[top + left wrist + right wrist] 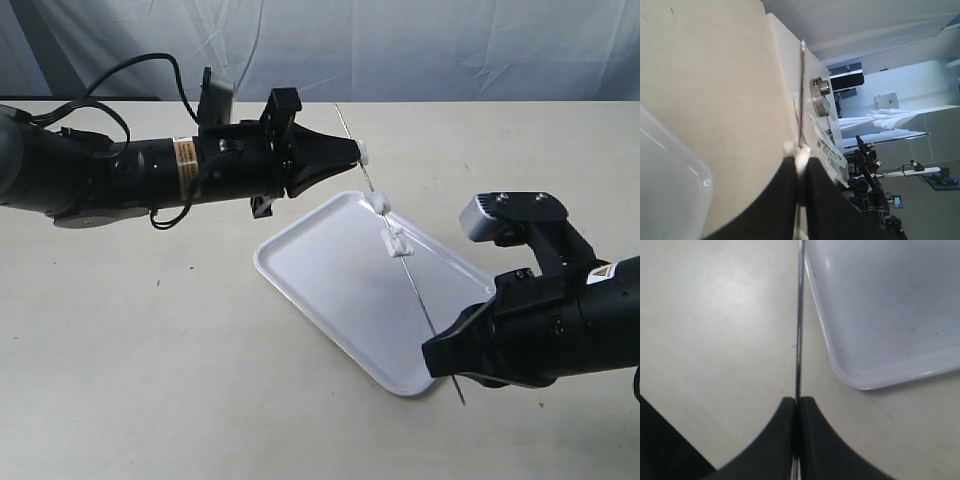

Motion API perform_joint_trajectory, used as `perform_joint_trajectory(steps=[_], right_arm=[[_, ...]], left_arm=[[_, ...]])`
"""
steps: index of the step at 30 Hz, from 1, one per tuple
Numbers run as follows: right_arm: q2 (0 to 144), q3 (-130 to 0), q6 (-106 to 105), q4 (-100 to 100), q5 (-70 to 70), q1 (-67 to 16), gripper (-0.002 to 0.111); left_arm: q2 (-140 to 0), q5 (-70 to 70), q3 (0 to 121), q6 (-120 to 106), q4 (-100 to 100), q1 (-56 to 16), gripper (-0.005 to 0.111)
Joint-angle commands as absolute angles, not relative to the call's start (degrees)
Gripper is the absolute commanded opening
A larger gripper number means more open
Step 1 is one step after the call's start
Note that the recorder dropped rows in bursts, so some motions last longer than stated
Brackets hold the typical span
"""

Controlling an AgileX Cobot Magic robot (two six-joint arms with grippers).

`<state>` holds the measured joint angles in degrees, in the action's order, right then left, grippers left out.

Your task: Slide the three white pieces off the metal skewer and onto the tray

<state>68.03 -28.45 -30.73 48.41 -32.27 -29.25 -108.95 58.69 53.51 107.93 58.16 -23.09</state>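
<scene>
Tabletop (200, 350) — skewer (415, 290) between end effectors

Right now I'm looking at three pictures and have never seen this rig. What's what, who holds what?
One picture is from a camera off the arms; the other two are from cameras on each arm's wrist. The black shapes are two robot arms over a pale table. The right end effector is shut on the lower end of a thin metal skewer, which runs up over a white tray lying on the table. The left end effector is shut on one white piece near the skewer's upper end. Two more white pieces sit lower on the rod, above the tray's far edge. No pieces lie in the tray yet.
</scene>
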Motion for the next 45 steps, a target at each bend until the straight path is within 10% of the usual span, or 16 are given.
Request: perform_joint_trajectory(steps=[1, 45], right_arm=[[67.6, -28.2, -31.2, 47.8, -34.1, -29.1, -0.001], [61.3, -23.2, -31.2, 49.7, -31.9, -29.3, -0.001]], left_arm=[[-109.0, 59.0, 53.7, 107.7, 54.7, -23.5, 0.0], [-109.4, 44.5, 59.1, 119.9, 83.5, -19.7, 0.0]])
